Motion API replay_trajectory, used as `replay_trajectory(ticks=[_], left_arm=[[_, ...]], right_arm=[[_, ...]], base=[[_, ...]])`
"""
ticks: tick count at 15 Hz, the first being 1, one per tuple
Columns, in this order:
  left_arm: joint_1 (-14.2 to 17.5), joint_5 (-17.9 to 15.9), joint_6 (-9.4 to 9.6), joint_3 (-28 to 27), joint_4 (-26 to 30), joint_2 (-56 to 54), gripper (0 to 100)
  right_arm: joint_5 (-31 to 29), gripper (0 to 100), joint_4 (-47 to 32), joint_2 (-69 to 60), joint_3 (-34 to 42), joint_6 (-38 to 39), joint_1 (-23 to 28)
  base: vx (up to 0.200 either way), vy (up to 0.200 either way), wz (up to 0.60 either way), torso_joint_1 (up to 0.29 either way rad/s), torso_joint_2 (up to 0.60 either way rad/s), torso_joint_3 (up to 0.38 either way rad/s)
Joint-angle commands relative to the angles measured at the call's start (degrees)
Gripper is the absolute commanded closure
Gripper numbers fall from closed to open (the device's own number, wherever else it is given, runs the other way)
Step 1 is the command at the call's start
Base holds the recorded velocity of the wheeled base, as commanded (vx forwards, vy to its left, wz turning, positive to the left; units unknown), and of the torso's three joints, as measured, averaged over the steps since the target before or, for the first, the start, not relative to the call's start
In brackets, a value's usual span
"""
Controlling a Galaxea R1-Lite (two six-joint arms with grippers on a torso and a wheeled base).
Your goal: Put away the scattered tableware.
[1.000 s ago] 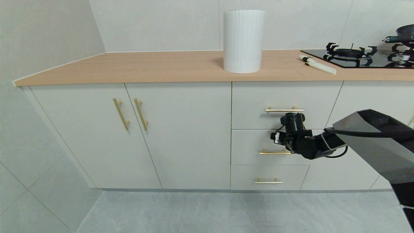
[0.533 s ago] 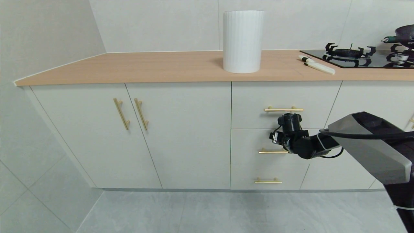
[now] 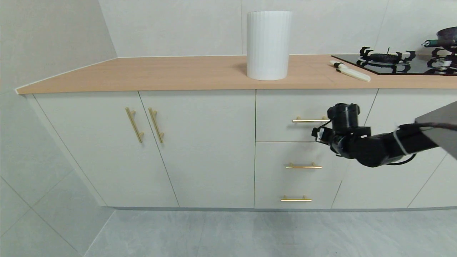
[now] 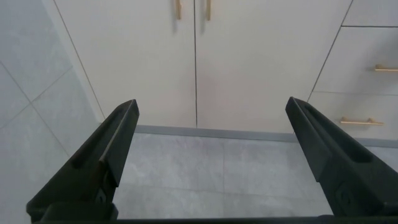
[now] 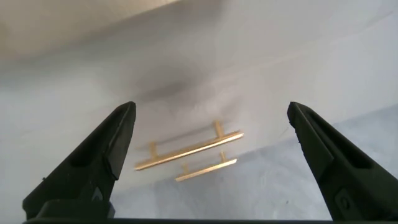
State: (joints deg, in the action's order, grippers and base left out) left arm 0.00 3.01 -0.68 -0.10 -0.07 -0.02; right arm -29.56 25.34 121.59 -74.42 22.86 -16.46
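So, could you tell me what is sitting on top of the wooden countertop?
On the countertop stand a tall ribbed white cylinder and, beside the gas hob, a pale knife lying flat. Whatever is inside the cylinder is hidden by its wall.

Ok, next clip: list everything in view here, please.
Container: one, white, ribbed, on the countertop.
Knife: one, white, on the countertop beside the hob.
Hob: one, black, countertop's right end.
Pan: one, dark, on the hob.
Countertop: one, wood-coloured.
Cabinet doors: two, pale, gold handles, left.
Drawers: three, pale, gold handles, right of the doors.
Floor: grey tiles, below.
Right claw: one, black, open, before the top drawer.
Left claw: one, black, open, above the floor.
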Motion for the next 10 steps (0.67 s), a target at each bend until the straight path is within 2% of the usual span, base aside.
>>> replay_trajectory(ticks=[1, 2, 6, 8, 10], left_arm=[[0.0, 0.1, -0.02, 0.0, 0.0, 0.0, 0], [0.0, 0.0, -0.02, 0.0, 0.0, 0.0, 0], [0.0, 0.1, -0.02, 0.0, -0.1, 0.0, 0], [0.0, 0.1, -0.02, 0.0, 0.0, 0.0, 0], [0.0, 0.1, -0.02, 0.0, 0.0, 0.0, 0]], right_arm=[[-6.5, 0, -0.5, -23.4, 14.0, -0.8, -0.3], [-7.5, 0, -0.5, -36.0, 23.5, -2.5, 0.2], [-7.5, 0, -0.5, -63.6, 46.1, -2.9, 8.8], [-7.4, 0, -1.1, -75.4, 52.1, -3.6, 11.8], [-7.4, 0, -4.2, -87.8, 53.9, -9.5, 12.2]], base=[[0.000, 0.000, 0.00, 0.000, 0.00, 0.000], [0.000, 0.000, 0.00, 0.000, 0.00, 0.000], [0.000, 0.000, 0.00, 0.000, 0.00, 0.000], [0.000, 0.000, 0.00, 0.000, 0.00, 0.000], [0.000, 0.000, 0.00, 0.000, 0.00, 0.000]])
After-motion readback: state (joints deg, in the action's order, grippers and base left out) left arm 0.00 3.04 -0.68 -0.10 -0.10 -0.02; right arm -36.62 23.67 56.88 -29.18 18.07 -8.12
